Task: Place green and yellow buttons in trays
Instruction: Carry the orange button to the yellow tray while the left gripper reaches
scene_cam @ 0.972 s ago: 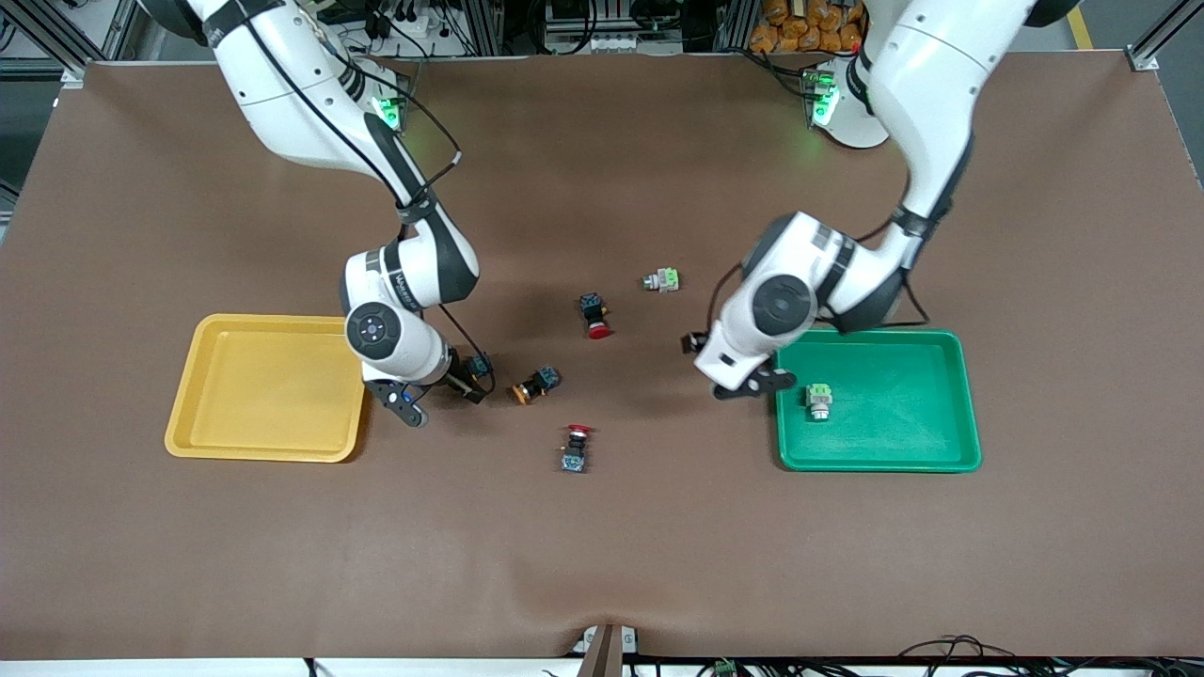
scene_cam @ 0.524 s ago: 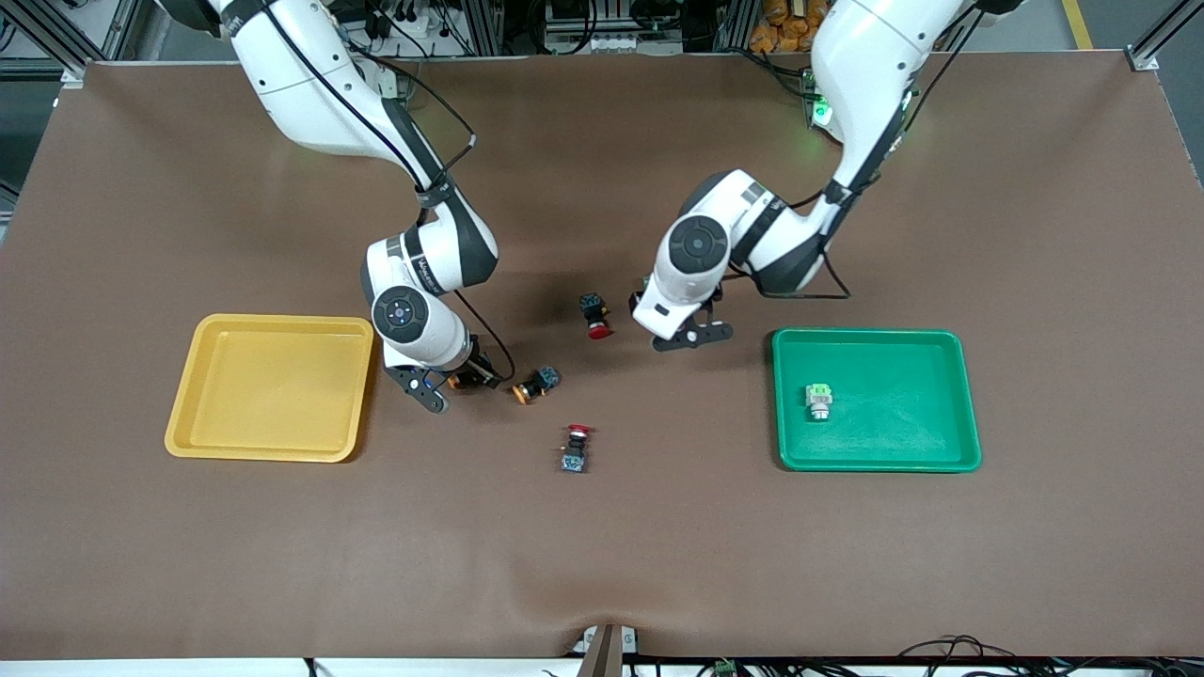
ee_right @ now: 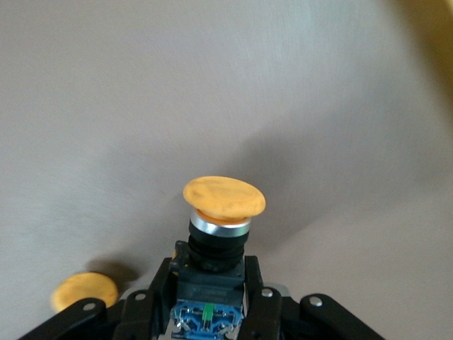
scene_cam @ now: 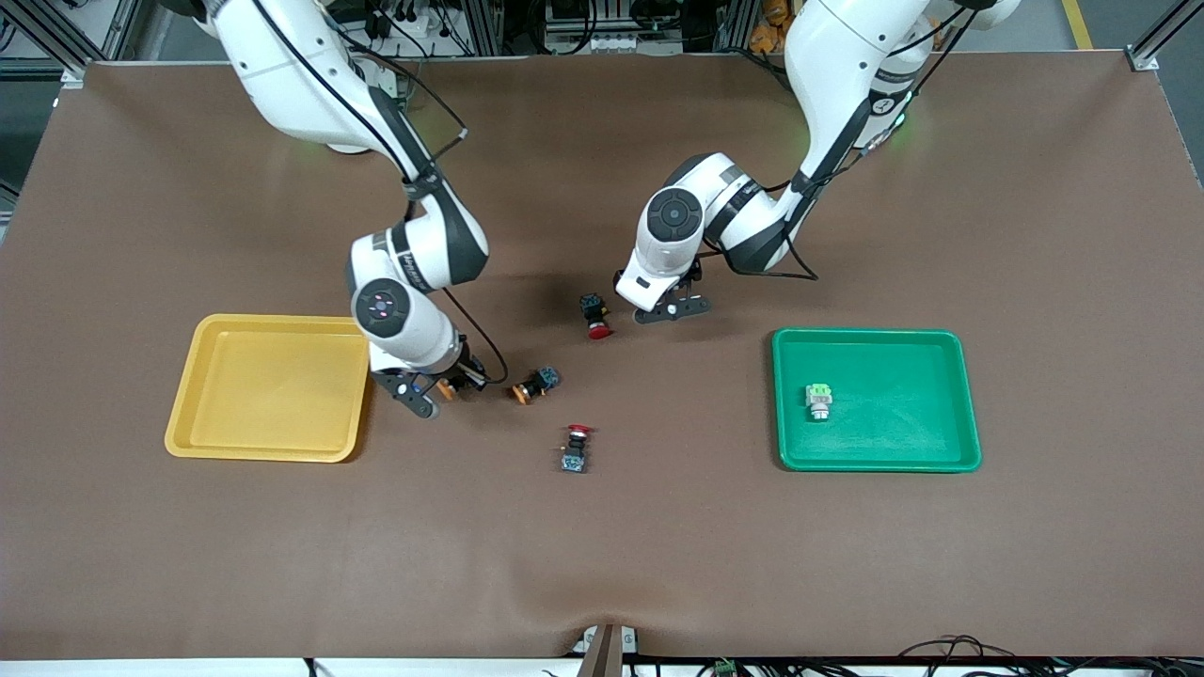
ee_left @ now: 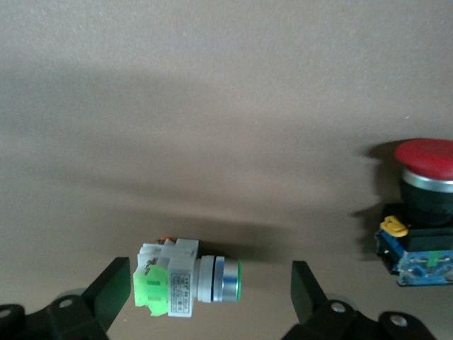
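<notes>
Beside the shallow yellow plastic tray [scene_cam: 268, 387], the right gripper [scene_cam: 435, 387] has lifted a dark-bodied, orange-yellow-capped button [ee_right: 219, 234], clamped tight. Meanwhile the left gripper [ee_left: 212, 297] has swung from the green tray [scene_cam: 875, 400] to straddle, wide open, the pale green-capped button [ee_left: 187, 278]; another lies in the green tray.

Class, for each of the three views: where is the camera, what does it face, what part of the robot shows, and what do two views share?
Front view: high across the table, facing both arms, yellow tray and green tray.
Left wrist view: on the left arm, facing a green-capped button between open left tool fingers.
Right wrist view: right tool gripping a yellow-capped button.
Shared: a red-capped button.
</notes>
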You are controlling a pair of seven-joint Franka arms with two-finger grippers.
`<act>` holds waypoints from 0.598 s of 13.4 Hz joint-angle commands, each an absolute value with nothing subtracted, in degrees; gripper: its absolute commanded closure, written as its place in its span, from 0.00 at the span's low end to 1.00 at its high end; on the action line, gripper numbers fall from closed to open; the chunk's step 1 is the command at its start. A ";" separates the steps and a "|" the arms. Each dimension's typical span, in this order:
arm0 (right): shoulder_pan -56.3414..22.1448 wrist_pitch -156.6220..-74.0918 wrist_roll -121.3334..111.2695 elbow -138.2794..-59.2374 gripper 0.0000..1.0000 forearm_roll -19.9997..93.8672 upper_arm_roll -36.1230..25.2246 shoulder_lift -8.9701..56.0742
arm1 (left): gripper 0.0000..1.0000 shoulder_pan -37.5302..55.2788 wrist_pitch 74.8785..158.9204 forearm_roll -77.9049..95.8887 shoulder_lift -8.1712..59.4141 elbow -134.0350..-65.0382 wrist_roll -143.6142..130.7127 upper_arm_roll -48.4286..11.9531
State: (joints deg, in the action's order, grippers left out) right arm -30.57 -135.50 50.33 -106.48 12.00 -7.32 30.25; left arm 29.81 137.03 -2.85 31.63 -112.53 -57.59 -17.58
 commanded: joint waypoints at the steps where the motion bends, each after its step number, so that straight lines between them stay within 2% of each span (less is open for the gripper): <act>1: -23.66 -127.82 38.11 -104.51 0.86 10.99 -6.68 25.76 | 0.00 31.11 139.47 -3.78 30.41 -115.04 -58.80 -16.96; 8: -1.71 -110.69 0.41 -96.34 0.83 10.72 -6.59 24.87 | 0.00 30.67 140.19 -8.96 30.23 -117.60 -58.89 -17.14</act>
